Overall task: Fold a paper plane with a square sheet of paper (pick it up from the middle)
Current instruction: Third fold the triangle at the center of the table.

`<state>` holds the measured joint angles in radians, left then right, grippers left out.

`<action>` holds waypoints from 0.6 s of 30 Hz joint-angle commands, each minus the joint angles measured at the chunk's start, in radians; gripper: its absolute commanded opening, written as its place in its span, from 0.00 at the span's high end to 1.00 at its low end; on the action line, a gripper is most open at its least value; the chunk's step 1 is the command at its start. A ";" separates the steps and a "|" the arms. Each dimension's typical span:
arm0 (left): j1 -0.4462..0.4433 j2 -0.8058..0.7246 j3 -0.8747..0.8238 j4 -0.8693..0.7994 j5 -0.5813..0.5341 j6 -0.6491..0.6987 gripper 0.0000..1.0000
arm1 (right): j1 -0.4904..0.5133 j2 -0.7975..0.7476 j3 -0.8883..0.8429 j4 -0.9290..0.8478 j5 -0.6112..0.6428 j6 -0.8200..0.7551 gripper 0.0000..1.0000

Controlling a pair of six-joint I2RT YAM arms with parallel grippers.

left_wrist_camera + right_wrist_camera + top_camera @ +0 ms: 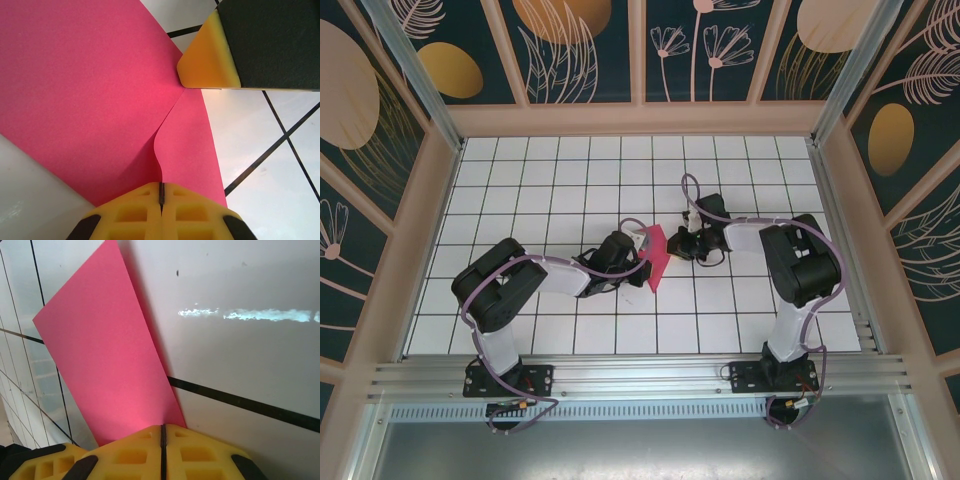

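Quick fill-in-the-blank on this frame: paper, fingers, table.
1. The sheet of paper is ____ in colour.
2. The left fingers are ____ on it.
3. The right fingers grip it too, so the arms holding it number ____.
4. The table has ____ tiles.
Missing words: pink; shut; two; white.

I can't find a single word, number or logo to read. The pink paper (657, 256) is plain on every face I can see. Behind it the wall panels (570, 50) carry only drawn leaves, flowers and big round shapes, and the tiled table (520, 180) under it only black grid lines.
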<state>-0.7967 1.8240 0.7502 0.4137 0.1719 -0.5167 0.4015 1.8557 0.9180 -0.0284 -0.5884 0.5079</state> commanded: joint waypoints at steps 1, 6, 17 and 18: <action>0.007 0.008 -0.004 -0.054 -0.004 0.014 1.00 | -0.005 0.037 -0.003 -0.011 0.069 0.004 0.89; 0.007 0.004 -0.011 -0.053 -0.006 0.012 1.00 | -0.005 -0.059 0.000 -0.043 0.058 -0.005 0.88; 0.007 0.005 -0.012 -0.041 -0.005 0.003 1.00 | 0.055 -0.171 -0.136 0.040 -0.038 0.071 0.88; 0.008 0.006 -0.012 -0.041 -0.003 0.003 1.00 | 0.062 -0.162 -0.140 0.049 -0.038 0.077 0.88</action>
<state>-0.7967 1.8240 0.7498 0.4141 0.1719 -0.5171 0.4431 1.6867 0.8021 -0.0162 -0.6022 0.5510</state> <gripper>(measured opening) 0.066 0.120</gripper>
